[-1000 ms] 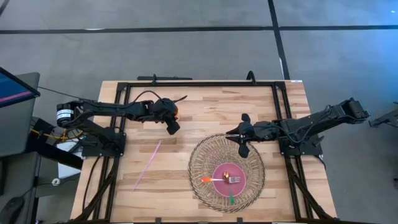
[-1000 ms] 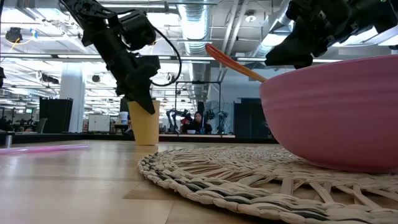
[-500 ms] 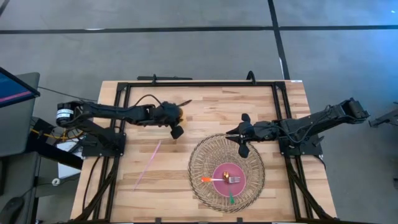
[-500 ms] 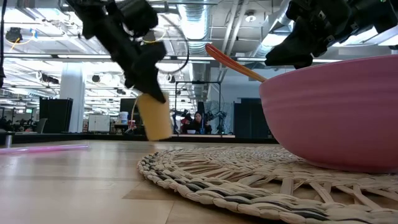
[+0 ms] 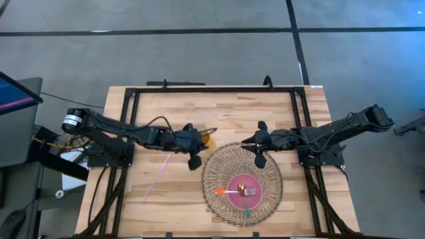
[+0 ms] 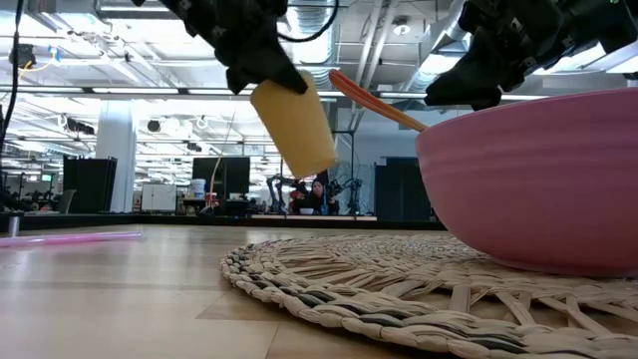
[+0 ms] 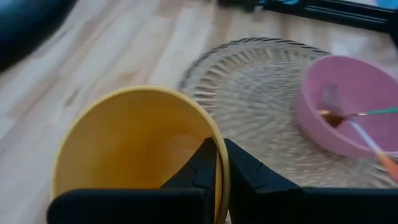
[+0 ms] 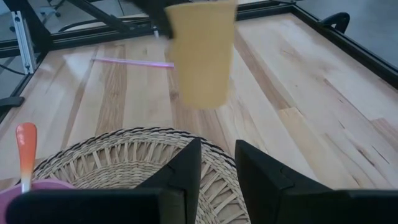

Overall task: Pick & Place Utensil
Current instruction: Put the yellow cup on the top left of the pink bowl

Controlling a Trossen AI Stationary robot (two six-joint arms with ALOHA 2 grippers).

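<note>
My left gripper (image 5: 198, 140) is shut on a yellow cup (image 5: 208, 137), held in the air just left of the round woven mat (image 5: 216, 174). The cup also shows in the low view (image 6: 294, 125) and the right wrist view (image 8: 200, 53). A pink bowl (image 5: 232, 191) sits on the mat and holds an orange-handled fork (image 5: 250, 192) and a green-handled spoon (image 5: 247, 212). My right gripper (image 5: 259, 158) hangs open and empty over the mat's far edge. My left gripper holds the cup by its rim (image 7: 219, 163), one finger (image 7: 199, 168) inside the cup and one outside against the wall. The fingers slant down from the table's left. The cup is lifted clear of the table and tilted, its bottom toward the mat.
A pink straw (image 5: 158, 174) lies on the wood left of the mat; it also shows in the right wrist view (image 8: 134, 63). Black frame rails (image 5: 212, 89) run along the table's far and side edges. Bare wood lies at the far middle and near left.
My left gripper has gone toward the table's right and near edges, toward the mat, carrying the yellow cup. The cup stood upright on the table a second ago; it is now lifted clear and tipped.
</note>
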